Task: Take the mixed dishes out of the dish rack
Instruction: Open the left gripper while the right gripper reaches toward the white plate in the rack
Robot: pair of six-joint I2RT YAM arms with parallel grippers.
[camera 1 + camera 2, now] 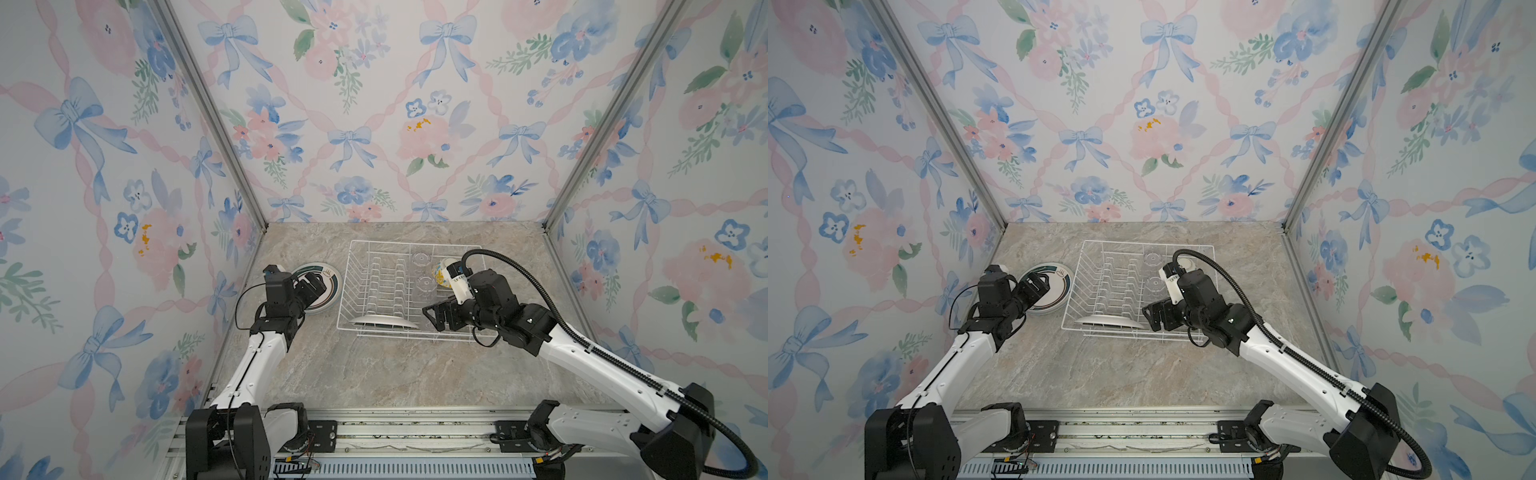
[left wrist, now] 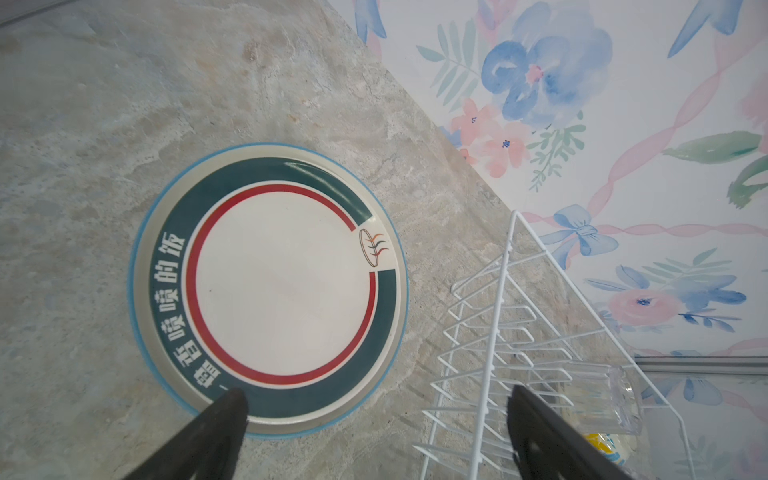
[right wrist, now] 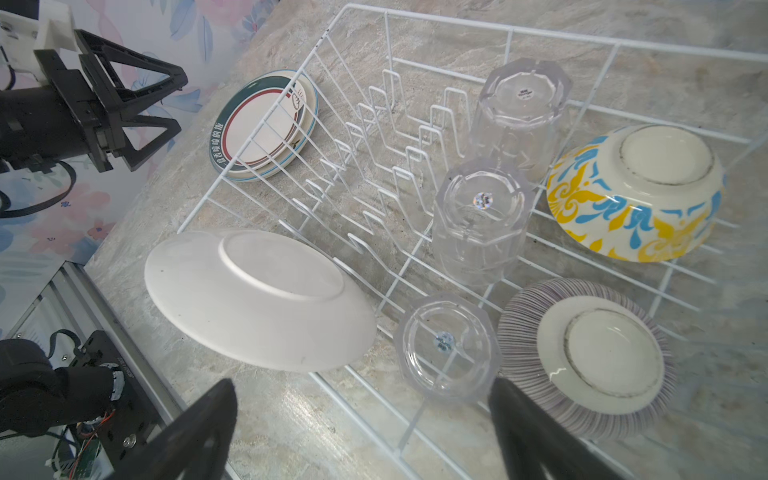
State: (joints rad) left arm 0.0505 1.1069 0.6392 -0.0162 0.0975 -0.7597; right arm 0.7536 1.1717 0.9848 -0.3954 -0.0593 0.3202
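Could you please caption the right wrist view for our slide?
Open right tool facing rack with white plate, three inverted cups, two bowls.

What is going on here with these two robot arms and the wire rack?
A dish rack is being unloaded. The left gripper, open, hangs over a teal-rimmed plate stacked on the table beside the rack. The right gripper, open, hangs near a white plate in the rack. Three glass cups and two bowls sit inside.

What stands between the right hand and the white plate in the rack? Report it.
Nothing visible. The open right hand is close beside the white plate; the nearest cup stands off to one side, not between them.
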